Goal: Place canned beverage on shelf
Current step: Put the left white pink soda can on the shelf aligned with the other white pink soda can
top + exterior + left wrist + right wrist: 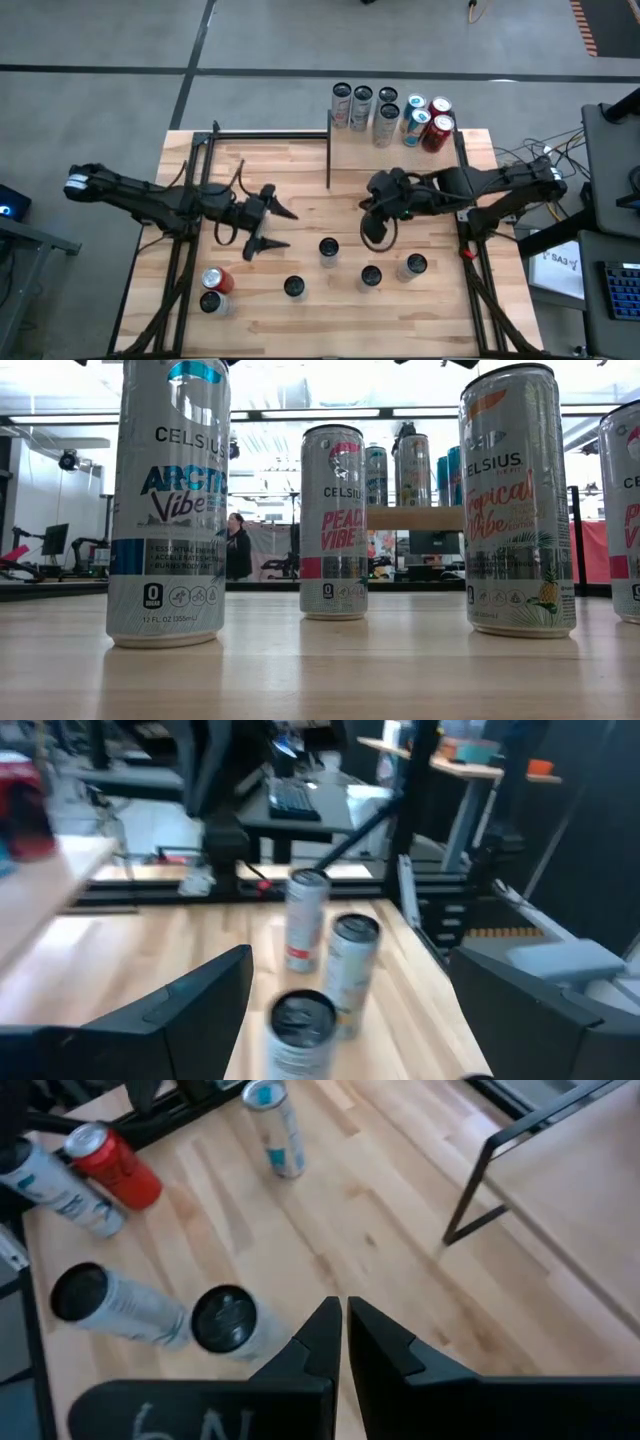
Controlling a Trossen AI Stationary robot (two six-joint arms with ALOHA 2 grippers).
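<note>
On the table point(300, 170), a light-wood plank top, sits the shelf point(395, 160) at the far right, a smaller board with thin black posts. Eight cans point(388, 115) stand in a cluster along its far edge: six pale or blue ones and two red. Both dark arms reach in over the middle. The left gripper point(272, 228) hangs left of centre with its fingers spread wide and nothing between them; the nearest can point(328, 250) stands just to its right, apart from it. The right gripper point(372, 212) sits right of centre, near the shelf's near edge, its fingers pressed together and empty.

Six more cans stand loose on the near half of the table. Four are pale: the one by the left gripper, one point(294, 288) nearer the front edge, one point(371, 277) right of that, and one point(416, 266) farthest right. At the near left corner are two side by side, a red can point(217, 280) and a pale can point(212, 302), touching or nearly so. In the low view, the tall cans read "Arctic Vibe" point(165, 510), "Peach Vibe" point(333, 520) and "Tropical Vibe" point(515, 500). A person point(238, 548) stands far back in the room.
</note>
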